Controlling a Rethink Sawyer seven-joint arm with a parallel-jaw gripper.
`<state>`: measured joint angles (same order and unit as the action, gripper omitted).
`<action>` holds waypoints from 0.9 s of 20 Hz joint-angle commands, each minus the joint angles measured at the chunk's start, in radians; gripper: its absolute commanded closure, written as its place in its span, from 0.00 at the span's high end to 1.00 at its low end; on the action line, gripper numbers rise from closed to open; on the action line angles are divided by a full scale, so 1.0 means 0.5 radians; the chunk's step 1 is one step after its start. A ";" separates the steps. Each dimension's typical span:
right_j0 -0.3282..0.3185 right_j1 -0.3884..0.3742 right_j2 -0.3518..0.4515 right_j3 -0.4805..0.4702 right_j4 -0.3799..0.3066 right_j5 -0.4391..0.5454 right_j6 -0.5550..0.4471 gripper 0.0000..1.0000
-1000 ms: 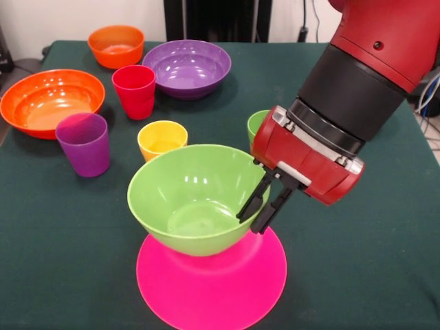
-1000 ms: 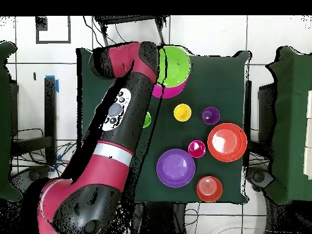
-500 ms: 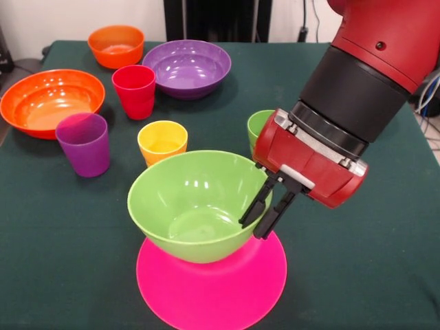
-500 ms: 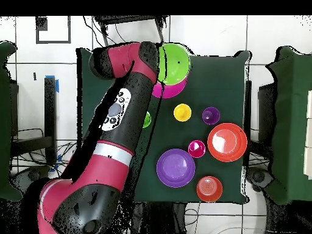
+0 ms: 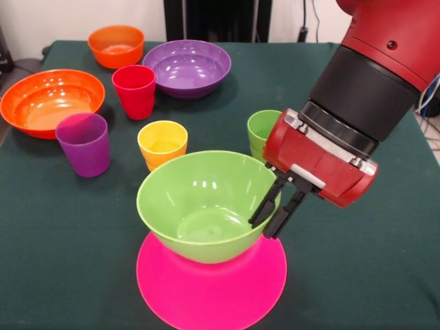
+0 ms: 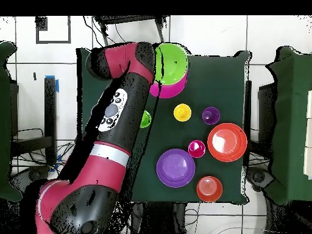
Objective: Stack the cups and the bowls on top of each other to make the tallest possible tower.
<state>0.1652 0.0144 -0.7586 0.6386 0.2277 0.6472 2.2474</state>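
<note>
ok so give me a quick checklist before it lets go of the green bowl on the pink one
1. End effector grips the green bowl at its rim, one finger inside, one outside: ok.
2. Green bowl over the upturned pink bowl: ok, though it looks shifted toward one side.
3. Green bowl level: not ok, it looks tilted.
4. Green bowl resting on the pink bowl: cannot tell.
5. Nearby green cup and yellow cup clear of the bowl: ok.

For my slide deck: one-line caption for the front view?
Gripper clamps green bowl's rim over the upturned pink bowl.
</note>
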 commanded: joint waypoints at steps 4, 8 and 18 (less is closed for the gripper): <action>0.044 -0.052 0.203 0.093 0.012 0.053 0.219 0.00; 0.049 -0.016 0.190 0.086 0.009 0.015 0.256 0.00; 0.049 0.024 0.169 0.102 -0.011 -0.037 0.283 0.00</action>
<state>0.1833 0.0214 -0.7585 0.6386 0.2277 0.6472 2.2474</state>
